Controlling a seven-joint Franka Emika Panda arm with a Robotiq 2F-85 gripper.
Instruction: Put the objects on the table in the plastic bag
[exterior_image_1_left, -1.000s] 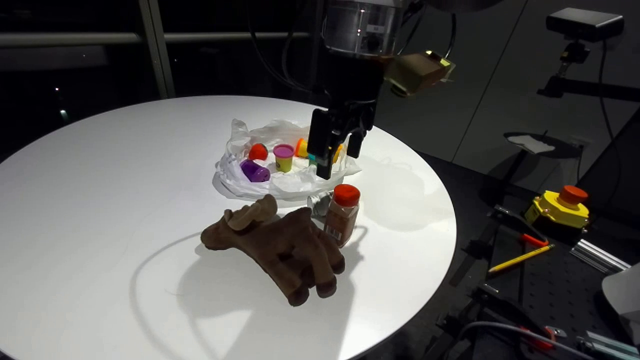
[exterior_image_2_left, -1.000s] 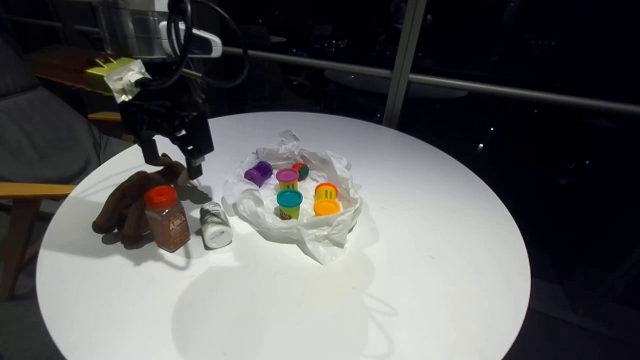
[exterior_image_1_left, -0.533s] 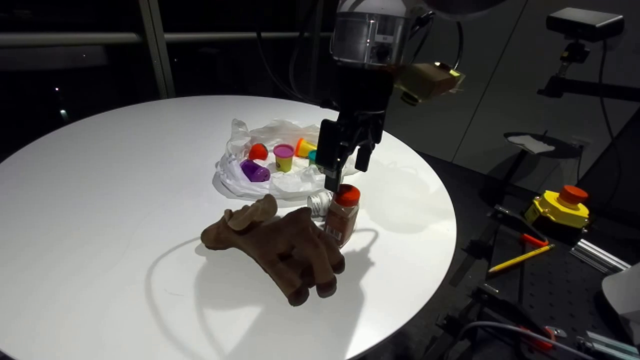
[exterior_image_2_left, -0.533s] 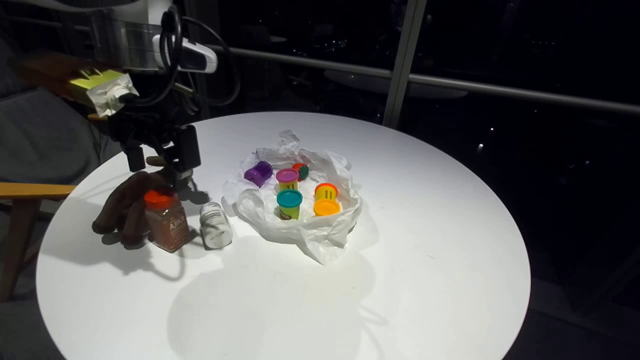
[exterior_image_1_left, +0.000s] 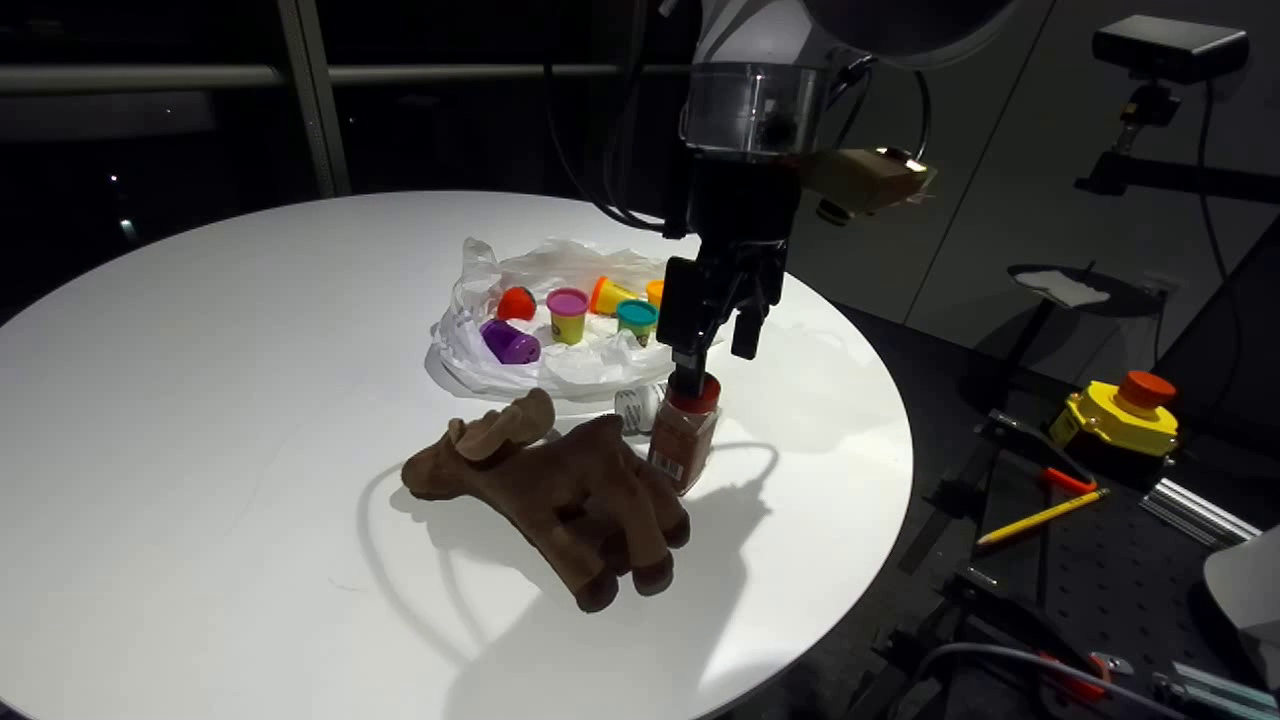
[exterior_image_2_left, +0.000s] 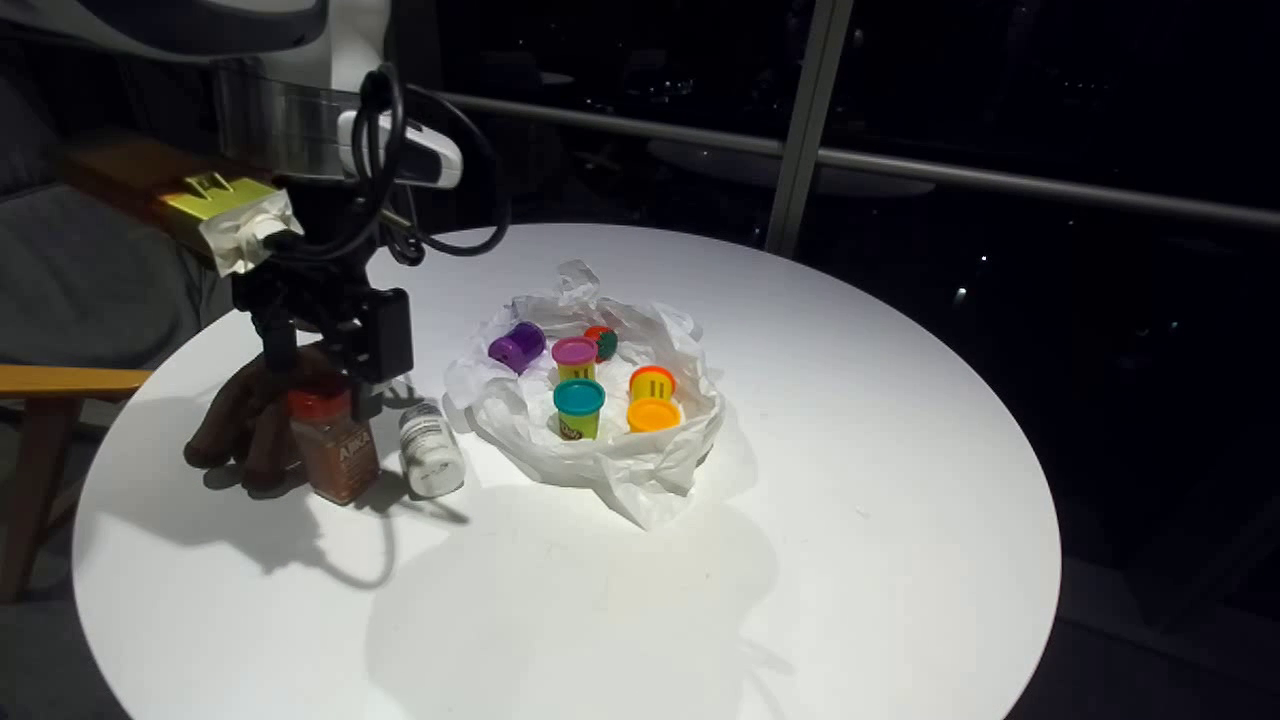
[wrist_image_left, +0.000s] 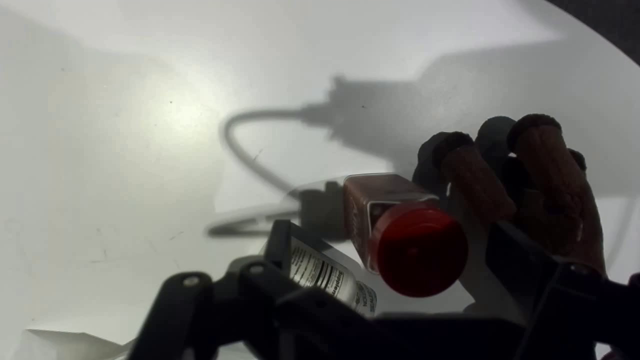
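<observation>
By count, the job looks well past halfway. The plastic bag (exterior_image_2_left: 625, 475) lies spread out on the worktop (exterior_image_2_left: 850, 580), and six small things already sit inside it: the purple tub (exterior_image_2_left: 517, 347) on its side, the pink-lidded tub (exterior_image_2_left: 575, 355), the teal-lidded tub (exterior_image_2_left: 579, 408), the orange-lidded tub (exterior_image_2_left: 653, 414), the yellow tub with an orange-red end (exterior_image_2_left: 652, 384), and the red-and-green toy (exterior_image_2_left: 602, 342). Three remain outside the bag, all off the same side of it. The white bottle (exterior_image_2_left: 433, 453) lies on its side just beside the bag, apart from it. The red-capped jar (exterior_image_2_left: 338, 460) stands upright, farther from the bag than the bottle, and the brown plush animal (exterior_image_1_left: 560, 477) lies on that side too, clear of the bag. Out there as well is the tool (wrist_image_left: 390, 240), released and holding nothing: its jaws stand wide apart on either side of the jar's top, though whether one touches it I cannot make out. The jar seems next for the bag, leaving bottle and plush animal.
</observation>
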